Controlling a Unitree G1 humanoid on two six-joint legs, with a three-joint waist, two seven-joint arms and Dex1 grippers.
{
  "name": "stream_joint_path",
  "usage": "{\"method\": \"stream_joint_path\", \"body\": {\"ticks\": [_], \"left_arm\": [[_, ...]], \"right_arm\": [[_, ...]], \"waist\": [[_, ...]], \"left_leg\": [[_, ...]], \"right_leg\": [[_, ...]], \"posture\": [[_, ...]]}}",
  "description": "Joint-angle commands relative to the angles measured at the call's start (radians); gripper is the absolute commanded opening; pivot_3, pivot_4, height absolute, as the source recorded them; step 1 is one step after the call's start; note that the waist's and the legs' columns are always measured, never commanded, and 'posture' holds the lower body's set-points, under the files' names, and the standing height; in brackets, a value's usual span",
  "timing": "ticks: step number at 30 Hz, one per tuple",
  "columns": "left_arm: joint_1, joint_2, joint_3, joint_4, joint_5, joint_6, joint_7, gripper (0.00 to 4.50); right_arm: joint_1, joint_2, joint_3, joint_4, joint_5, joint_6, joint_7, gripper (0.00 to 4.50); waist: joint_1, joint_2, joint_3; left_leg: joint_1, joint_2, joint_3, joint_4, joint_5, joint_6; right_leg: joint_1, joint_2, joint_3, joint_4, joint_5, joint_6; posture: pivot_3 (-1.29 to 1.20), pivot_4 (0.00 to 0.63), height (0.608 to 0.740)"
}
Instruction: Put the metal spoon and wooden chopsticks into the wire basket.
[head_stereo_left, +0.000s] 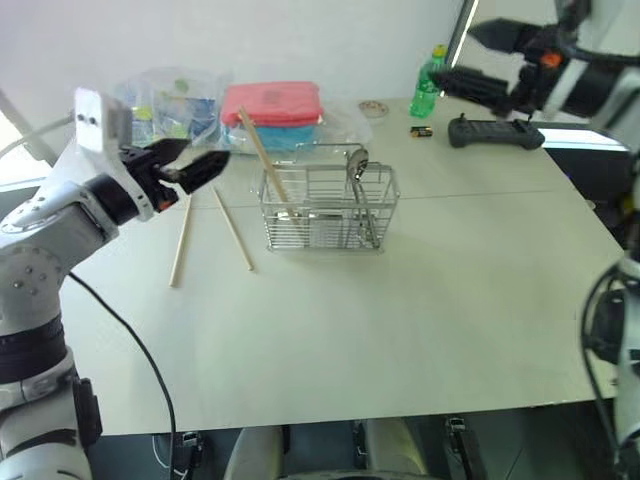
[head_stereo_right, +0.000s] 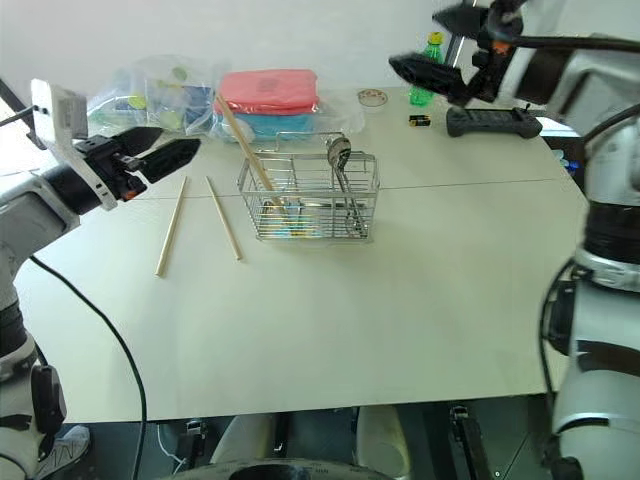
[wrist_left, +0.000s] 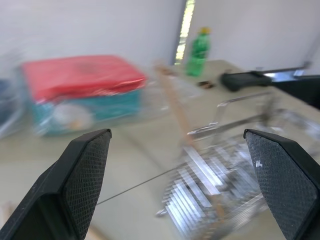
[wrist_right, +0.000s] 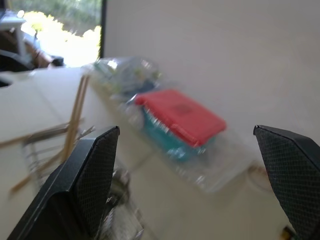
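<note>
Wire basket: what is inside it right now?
The basket holds the spoon, standing bowl up at its right end, and two chopsticks leaning out at its left. Two more chopsticks lie on the table outside. The wires obscure the basket's bottom.

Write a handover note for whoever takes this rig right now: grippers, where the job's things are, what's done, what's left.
Left gripper: open, empty, raised above the table left of the wire basket.
Right gripper: open, empty, held high over the table's far right.
Metal spoon: standing in the basket's right side, bowl up.
Wooden chopsticks: two lean in the basket's left side; two lie on the table left of the basket.
Done: spoon and two chopsticks in.
Left: pick up the two loose chopsticks and put them in the basket.
</note>
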Motion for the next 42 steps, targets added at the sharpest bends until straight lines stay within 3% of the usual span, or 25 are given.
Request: {"method": "stream_joint_path", "body": {"ticks": [1,9,14,19,29,42], "left_arm": [[-0.029,0.007,-0.015,0.11,0.1,-0.001,0.061,4.5],[-0.305,-0.069,-0.236,0.68,0.375,0.019,0.081,4.5],[-0.544,-0.129,-0.351,1.093,0.555,-0.095,0.014,4.5],[-0.674,-0.18,-0.383,1.358,0.677,-0.247,-0.027,4.5],[-0.709,-0.204,-0.311,1.504,0.748,-0.387,0.027,4.5],[-0.664,-0.213,-0.242,1.541,0.774,-0.326,0.082,4.5]], "right_arm": [[0.024,-0.052,0.012,-0.109,0.06,0.102,0.059,4.41],[0.121,-0.016,-0.054,-0.231,0.118,0.193,-0.036,4.41],[0.162,0.008,-0.098,-0.271,0.147,0.234,-0.105,4.41],[0.184,0.023,-0.135,-0.284,0.165,0.263,-0.172,4.41],[0.243,0.021,-0.216,-0.331,0.202,0.315,-0.269,4.41],[0.23,0.042,-0.236,-0.333,0.253,0.335,-0.341,4.41]], "waist": [[0.001,-0.001,0.0],[0.015,-0.006,0.001],[0.012,-0.008,0.002],[0.005,-0.008,0.002],[0.008,-0.008,0.002],[0.007,-0.008,0.002]], "left_leg": [[0.0,0.0,0.0,0.0,0.0,0.0],[-0.003,-0.001,0.0,0.003,0.0,-0.001],[-0.008,-0.002,0.0,0.003,0.001,-0.001],[-0.009,-0.002,0.0,0.002,0.001,-0.001],[-0.01,-0.002,0.0,0.003,0.001,-0.002],[-0.01,-0.002,0.0,0.004,0.001,-0.002]], "right_leg": [[0.0,0.0,0.0,0.0,0.0,0.0],[-0.001,-0.001,-0.001,0.0,0.002,0.004],[-0.005,-0.001,-0.001,0.0,0.003,0.005],[-0.006,-0.002,-0.002,0.0,0.003,0.006],[-0.007,-0.002,-0.002,0.001,0.004,0.007],[-0.007,-0.003,-0.002,0.002,0.004,0.007]], "posture": [[0.0,0.15,0.708],[0.0,0.15,0.708],[0.0,0.15,0.708],[0.0,0.15,0.708],[0.0,0.15,0.708],[0.0,0.15,0.708]]}}
